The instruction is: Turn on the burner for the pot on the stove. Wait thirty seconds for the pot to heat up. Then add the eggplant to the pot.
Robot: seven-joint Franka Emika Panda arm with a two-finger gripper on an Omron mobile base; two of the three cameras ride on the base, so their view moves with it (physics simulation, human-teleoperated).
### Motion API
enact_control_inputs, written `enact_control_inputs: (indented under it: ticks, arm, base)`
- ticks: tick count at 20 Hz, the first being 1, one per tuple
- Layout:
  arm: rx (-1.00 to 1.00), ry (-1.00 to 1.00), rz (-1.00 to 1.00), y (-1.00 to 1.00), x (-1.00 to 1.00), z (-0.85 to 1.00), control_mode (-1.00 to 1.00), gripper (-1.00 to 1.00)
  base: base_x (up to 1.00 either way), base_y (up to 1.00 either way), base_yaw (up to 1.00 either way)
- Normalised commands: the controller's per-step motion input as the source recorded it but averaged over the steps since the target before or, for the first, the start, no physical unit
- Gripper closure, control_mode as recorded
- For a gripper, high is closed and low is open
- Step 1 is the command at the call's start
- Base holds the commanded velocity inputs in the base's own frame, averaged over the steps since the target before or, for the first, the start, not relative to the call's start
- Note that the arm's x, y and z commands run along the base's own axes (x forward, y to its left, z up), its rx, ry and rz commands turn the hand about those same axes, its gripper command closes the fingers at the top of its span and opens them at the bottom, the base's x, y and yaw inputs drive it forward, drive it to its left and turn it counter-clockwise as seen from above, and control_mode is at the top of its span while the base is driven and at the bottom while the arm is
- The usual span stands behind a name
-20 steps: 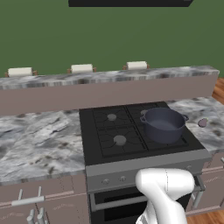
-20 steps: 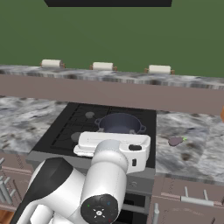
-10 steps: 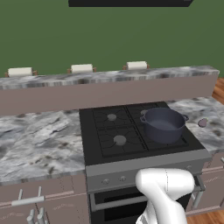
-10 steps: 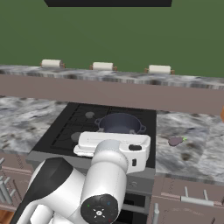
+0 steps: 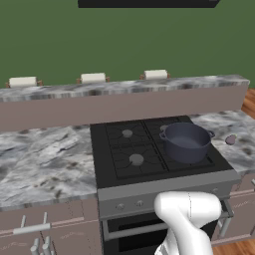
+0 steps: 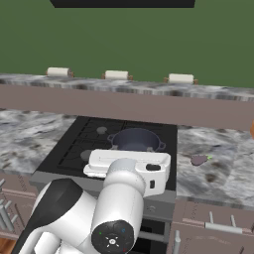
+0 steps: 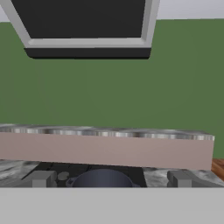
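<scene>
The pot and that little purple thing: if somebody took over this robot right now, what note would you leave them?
Gripper: open, holding nothing, raised in front of the stove.
Pot: sits on the stove's right side, looks empty.
Eggplant: lies on the counter right of the stove, apart from the pot.
Done: nothing that shows; no knob touched.
Left: turn the pot's burner knob on the front panel, wait for heating, then put the eggplant into the pot.

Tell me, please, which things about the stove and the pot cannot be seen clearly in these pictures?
- Stove knobs, left base view: too small to read their position.
- Front panel, right base view: hidden behind the white arm.
- Pot, hand view: lower part cut off at the bottom.
- Eggplant: too small for detail.
</scene>
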Motion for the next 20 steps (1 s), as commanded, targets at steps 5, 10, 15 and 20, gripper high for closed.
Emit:
enact_control_inputs:
  ticks: [5,10,15,20]
  arm:
    - [0.00,0.00,0.00,0.00,0.00,0.00,-1.00,-1.00]
    - [0.00,0.00,0.00,0.00,0.00,0.00,-1.00,-1.00]
    - [0.00,0.00,0.00,0.00,0.00,0.00,-1.00,-1.00]
    - [0.00,0.00,0.00,0.00,0.00,0.00,-1.00,-1.00]
  base:
    - [0.00,0.00,0.00]
    - [0.00,0.00,0.00]
    - [0.00,0.00,0.00]
    - [0.00,0.00,0.00]
